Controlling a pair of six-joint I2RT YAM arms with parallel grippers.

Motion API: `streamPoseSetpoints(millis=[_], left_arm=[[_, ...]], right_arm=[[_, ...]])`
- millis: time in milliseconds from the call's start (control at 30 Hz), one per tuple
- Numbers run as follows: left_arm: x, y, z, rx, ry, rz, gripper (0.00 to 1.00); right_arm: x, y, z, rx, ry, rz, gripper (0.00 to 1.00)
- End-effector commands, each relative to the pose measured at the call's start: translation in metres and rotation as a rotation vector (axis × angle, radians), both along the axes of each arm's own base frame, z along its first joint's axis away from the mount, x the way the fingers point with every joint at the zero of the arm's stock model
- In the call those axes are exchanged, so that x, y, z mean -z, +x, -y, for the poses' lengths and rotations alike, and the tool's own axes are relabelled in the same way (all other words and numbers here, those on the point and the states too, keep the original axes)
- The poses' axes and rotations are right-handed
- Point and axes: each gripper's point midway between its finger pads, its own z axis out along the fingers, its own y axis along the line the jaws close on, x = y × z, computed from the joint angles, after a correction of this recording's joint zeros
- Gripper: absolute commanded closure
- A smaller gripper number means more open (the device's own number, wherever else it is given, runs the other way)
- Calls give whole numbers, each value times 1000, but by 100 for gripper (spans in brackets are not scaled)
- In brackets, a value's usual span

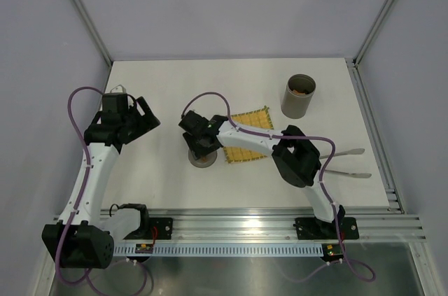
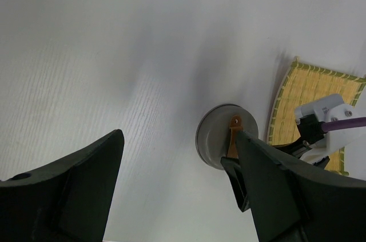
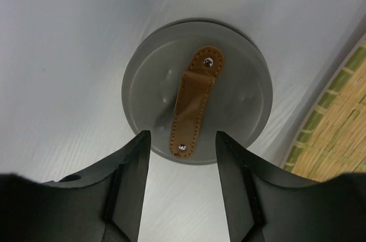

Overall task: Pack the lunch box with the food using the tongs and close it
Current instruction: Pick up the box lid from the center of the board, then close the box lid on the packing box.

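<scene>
The right tool [image 3: 182, 139] hangs released above the lid [image 3: 148, 82]; clenching off-centre could miss its strap [image 3: 194, 99]. The left tool [image 2: 178, 139] gapes empty.

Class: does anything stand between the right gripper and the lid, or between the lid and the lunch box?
Nothing visible separates the right gripper from the lid; its jaws stand open over the brown strap. Between the lid and the lunch box lies only the flat yellow mat, which a lifted lid should clear.
</scene>
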Motion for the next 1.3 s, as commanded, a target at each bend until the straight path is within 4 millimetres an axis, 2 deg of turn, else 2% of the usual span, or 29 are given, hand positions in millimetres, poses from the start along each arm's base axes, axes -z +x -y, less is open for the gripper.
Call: streamPoseSetpoints(millis=[0,100,200,233,267,333,367,567,667,733,767,800,867,967,1000,1033,1100,1133,1200,1233,1267], left_arm=[[-10,3,1,23,-3,51,17],[-10,3,1,24,-3,51,17],[-10,2,0,23,-3,52,17],[-11,2,0,23,-1,53,17],[-11,2,0,22,-2,55,17],[-11,2,0,22,-3,55,17],[-11,2,0,23,-4,55,17],[-12,2,1,27,-9,56,17],[-14,2,1,27,-9,59,17],[-14,1,1,30,-10,61,17],[-14,1,1,29,-9,62,17],[-14,1,2,31,-11,61,17],[-14,0,2,31,-11,62,17],[-15,0,3,35,-19,65,17],[-15,0,4,37,-21,62,17],[-16,0,4,37,-21,65,17],[-17,-1,4,37,-21,67,17],[-19,-1,4,37,-21,70,17],[-19,-1,3,36,-23,72,17],[-19,-2,4,38,-26,71,17],[-19,-2,5,39,-27,71,17]], right_arm=[[-3,19,-11,36,10,72,47],[5,23,-13,44,-4,82,51],[6,22,-13,44,-20,93,68],[3,22,-13,45,-17,100,77],[0,22,-12,44,-15,105,83],[-12,25,-8,57,-14,135,92],[-17,26,-6,60,-15,147,100],[-80,37,11,85,23,270,100],[-127,45,25,117,80,334,100],[-141,50,35,133,98,350,100],[-149,54,41,142,106,360,100],[-165,61,53,166,128,376,100],[-178,69,68,189,138,392,100],[-204,87,102,251,161,418,100],[-209,92,110,265,164,424,100],[-214,104,127,305,158,436,100],[-229,111,146,333,164,462,100],[-233,121,163,372,160,468,100],[-243,129,180,394,158,477,100],[-243,137,199,431,141,472,100],[-243,142,208,444,129,472,100]])
